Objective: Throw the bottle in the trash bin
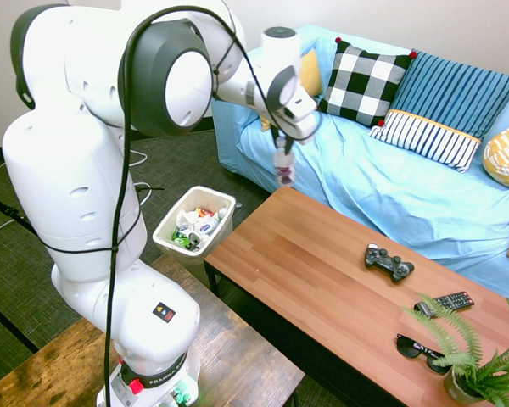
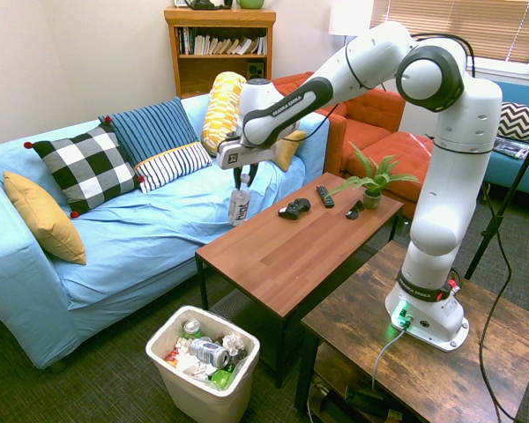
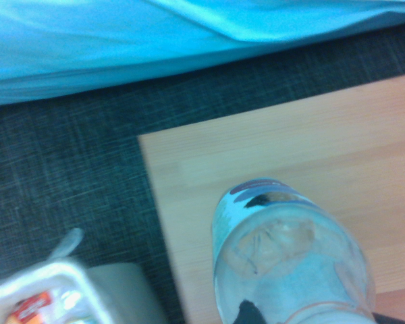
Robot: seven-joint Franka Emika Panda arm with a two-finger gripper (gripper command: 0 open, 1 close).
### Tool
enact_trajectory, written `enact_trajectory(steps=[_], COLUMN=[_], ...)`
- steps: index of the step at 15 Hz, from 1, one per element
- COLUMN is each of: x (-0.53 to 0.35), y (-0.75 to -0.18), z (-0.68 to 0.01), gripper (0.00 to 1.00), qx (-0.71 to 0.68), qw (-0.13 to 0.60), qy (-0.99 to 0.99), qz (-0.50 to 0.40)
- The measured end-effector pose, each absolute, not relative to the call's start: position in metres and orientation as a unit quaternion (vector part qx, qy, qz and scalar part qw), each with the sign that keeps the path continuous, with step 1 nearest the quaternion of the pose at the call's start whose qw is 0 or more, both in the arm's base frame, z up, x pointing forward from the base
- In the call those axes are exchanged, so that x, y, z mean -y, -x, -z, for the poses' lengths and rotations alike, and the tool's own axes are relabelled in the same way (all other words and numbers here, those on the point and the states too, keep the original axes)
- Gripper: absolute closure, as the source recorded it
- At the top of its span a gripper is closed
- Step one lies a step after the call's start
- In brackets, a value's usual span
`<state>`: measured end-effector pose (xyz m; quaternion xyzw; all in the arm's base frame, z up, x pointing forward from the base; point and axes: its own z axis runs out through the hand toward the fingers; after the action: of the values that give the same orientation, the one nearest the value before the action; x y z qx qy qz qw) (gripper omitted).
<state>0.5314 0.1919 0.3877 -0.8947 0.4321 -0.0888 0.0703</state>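
My pincer (image 2: 243, 179) clamps the bottle (image 2: 239, 204) by its top and holds it in the air, hanging upright straight below the fingers, above the near corner of the tabletop (image 2: 291, 242) and clear of the wood. The bin (image 2: 203, 363) stands on the carpet well below the pincer and off to one side, just past the tabletop's end (cans and bright wrappers already show inside it). From my wrist camera I look down the clear bottle (image 3: 290, 263) onto the wood, with the bin's white rim (image 3: 47, 283) in a corner of the picture. Behind the pincer runs the sofa (image 2: 123, 238) under its blue cover. A controller (image 2: 294, 208) and a remote (image 2: 324, 196) lie further along the tabletop, well apart from the pincer.
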Motion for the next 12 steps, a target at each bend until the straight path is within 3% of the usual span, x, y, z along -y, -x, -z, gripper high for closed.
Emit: enact_trajectory(steps=[5,10,11,12], x=[-0.368,-0.454,-0.463,-0.471], y=[-0.458,-0.435,-0.434,-0.435], z=[-0.312,-0.188,-0.175,-0.167], gripper=[1.00,1.00,0.00,0.00], qx=[-0.362,-0.333,-0.329,-0.329], qw=[0.042,0.002,-0.002,-0.004], qy=[0.920,0.930,0.932,0.932], qz=[0.146,0.154,0.153,0.152])
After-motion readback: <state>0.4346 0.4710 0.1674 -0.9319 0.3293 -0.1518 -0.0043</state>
